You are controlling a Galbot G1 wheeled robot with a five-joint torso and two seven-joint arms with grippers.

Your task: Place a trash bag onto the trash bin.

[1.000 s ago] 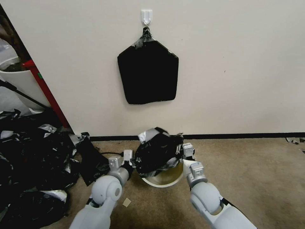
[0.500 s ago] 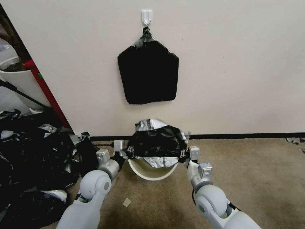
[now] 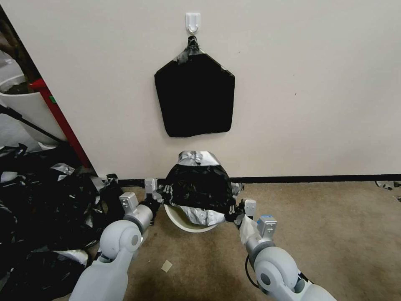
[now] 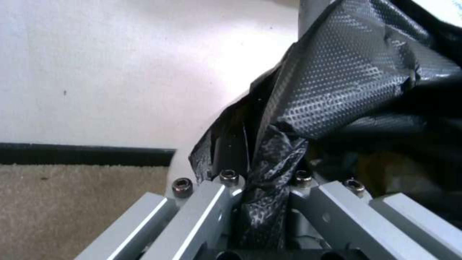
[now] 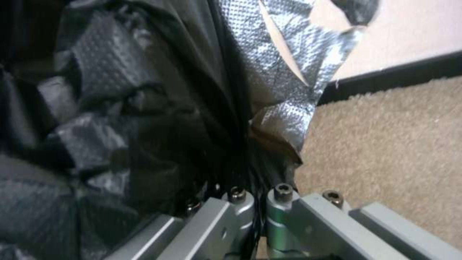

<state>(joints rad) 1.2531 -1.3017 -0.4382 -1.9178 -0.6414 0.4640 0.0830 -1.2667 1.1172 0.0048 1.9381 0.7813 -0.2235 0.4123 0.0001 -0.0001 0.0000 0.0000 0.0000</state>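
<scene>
Trash bag [image 3: 199, 190] now spread wider, left hand higher, right hand lower, trash bin [image 3: 184, 220] shifted left.

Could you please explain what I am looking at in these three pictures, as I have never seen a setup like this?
This is a two-armed wheeled robot. The wide picture comes from its head camera, looking down at a carpeted floor. The two close-ups come from cameras on its wrists. The left gripper and the right gripper each pinch one side of a black trash bag, stretching it above a small cream trash bin. The wrist views show the plastic clamped between each gripper's fingers. A flat black pack hangs from a wall hook; plastic scraps lie heaped at left.
</scene>
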